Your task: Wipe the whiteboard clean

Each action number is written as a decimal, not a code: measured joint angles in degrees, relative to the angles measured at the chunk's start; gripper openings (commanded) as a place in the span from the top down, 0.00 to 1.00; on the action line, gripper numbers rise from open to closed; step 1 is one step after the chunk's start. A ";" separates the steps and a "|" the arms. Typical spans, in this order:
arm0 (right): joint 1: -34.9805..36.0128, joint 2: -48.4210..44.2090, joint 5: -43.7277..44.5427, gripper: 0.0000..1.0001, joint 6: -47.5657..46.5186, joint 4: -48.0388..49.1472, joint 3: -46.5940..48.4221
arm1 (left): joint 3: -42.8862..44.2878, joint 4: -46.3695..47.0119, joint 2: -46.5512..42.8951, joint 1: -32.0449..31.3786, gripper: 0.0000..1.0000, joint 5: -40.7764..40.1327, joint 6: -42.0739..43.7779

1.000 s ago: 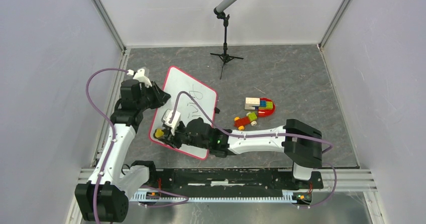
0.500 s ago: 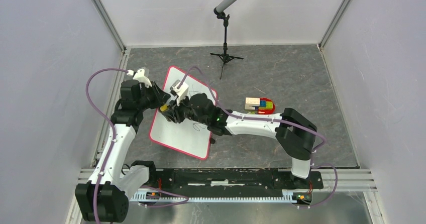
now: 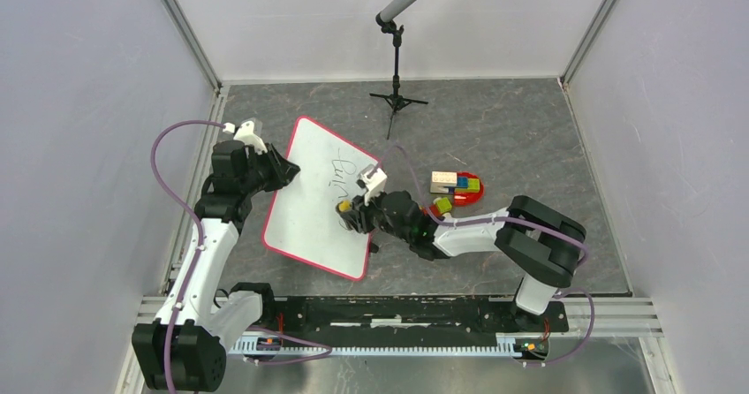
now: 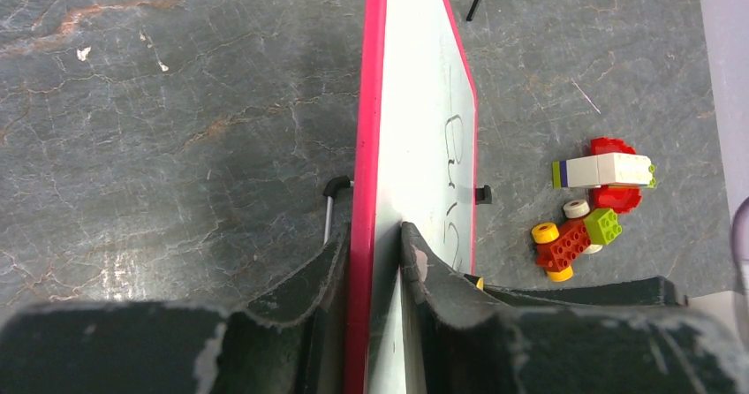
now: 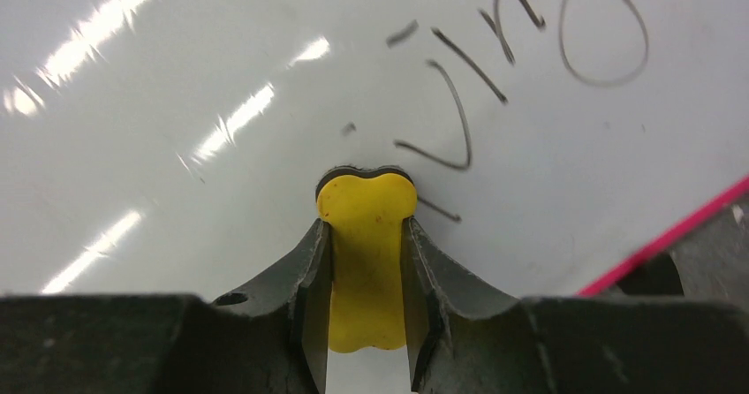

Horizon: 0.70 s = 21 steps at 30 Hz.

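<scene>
Left wrist: whiteboard (image 4: pixel 415 129) within end effector (image 4: pixel 374 233)

whiteboard (image 3: pixel 309 204) — 1 | yellow eraser (image 5: pixel 366 253) — 1 | microphone stand (image 3: pixel 396 67) — 1

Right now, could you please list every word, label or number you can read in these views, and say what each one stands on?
whiteboard: black handwriting, loose cursive strokes, not readable as any word.
yellow eraser: no text.
toy bricks: no print visible.
</scene>
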 measured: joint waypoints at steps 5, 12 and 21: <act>0.02 -0.33 2.73 0.81 1.16 5.44 -6.45 | 0.00 0.15 0.02 0.00 0.98 0.04 0.00; 2.32 -0.79 7.04 0.81 -0.66 2.27 -4.50 | 0.00 0.26 0.04 0.00 0.98 0.00 0.02; 13.05 -1.44 12.31 0.80 -8.50 -8.13 6.73 | 0.00 0.37 0.13 0.00 0.98 0.00 0.00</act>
